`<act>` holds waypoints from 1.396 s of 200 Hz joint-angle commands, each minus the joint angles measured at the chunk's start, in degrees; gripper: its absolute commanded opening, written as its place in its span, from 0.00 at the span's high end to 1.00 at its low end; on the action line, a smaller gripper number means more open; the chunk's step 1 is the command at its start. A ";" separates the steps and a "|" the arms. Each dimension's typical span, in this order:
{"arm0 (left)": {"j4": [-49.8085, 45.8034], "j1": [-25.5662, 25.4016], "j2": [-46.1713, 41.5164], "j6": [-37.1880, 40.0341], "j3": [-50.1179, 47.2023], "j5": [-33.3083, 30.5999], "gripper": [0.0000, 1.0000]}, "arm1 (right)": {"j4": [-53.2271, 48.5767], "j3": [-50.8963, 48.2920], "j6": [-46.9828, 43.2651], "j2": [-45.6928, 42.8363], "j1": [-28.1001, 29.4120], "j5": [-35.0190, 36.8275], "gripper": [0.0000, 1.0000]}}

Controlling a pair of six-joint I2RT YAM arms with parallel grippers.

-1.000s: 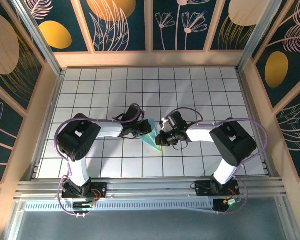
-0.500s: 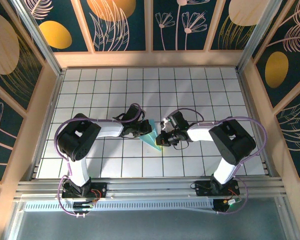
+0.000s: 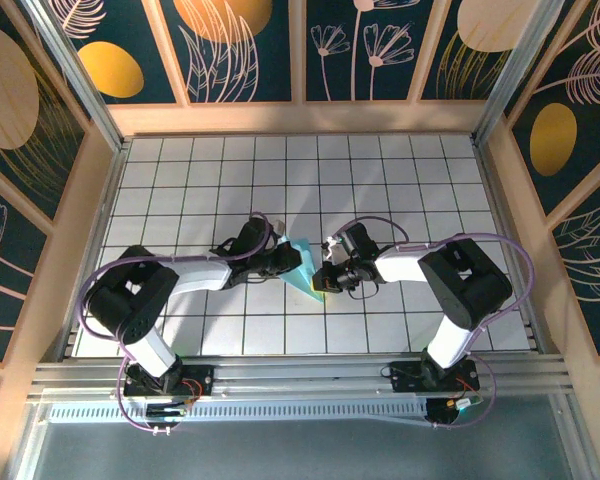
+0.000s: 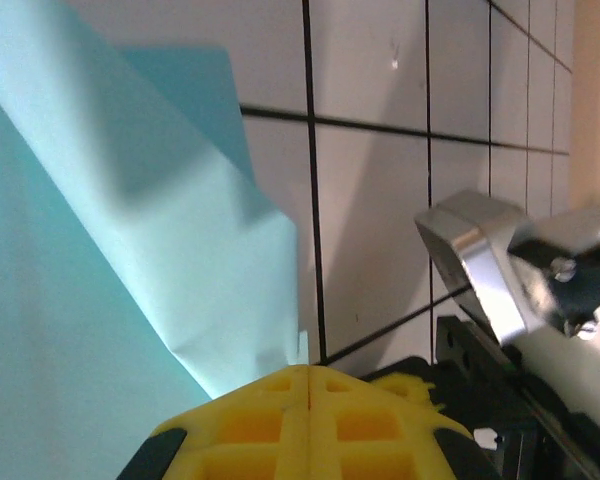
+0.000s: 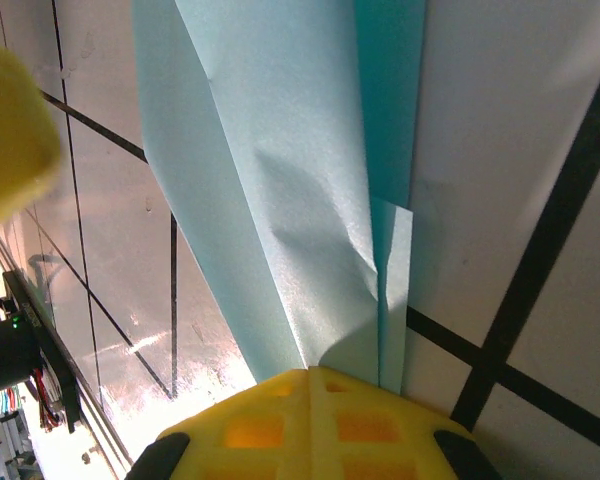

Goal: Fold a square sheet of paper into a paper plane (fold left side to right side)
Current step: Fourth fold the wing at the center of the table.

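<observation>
Now left arm [image 3: 195, 275] raised, left tool [image 4: 308, 372] and right tool [image 5: 310, 372] pinching paper plane [image 5: 280, 200]

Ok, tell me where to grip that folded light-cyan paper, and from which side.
Probably a long side edge of the folded light-cyan paper, coming in low from the side: its flaps lift off the white gridded table, leaving an edge to pinch. The left gripper and right gripper are shut on opposite sides.
</observation>
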 commanded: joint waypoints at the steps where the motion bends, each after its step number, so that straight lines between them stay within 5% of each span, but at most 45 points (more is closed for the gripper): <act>1: 6.82 -1.14 3.33 -3.02 0.24 2.93 1.00 | -8.22 -1.58 -0.86 3.01 -0.70 6.25 1.00; 148: -1.91 -0.43 12.36 -1.45 5.42 -5.06 1.00 | -12.45 -0.22 -1.46 3.32 0.01 8.05 1.00; 279: -5.97 11.35 14.73 8.07 9.46 -6.33 1.00 | -14.24 0.31 -1.65 3.72 0.77 7.80 1.00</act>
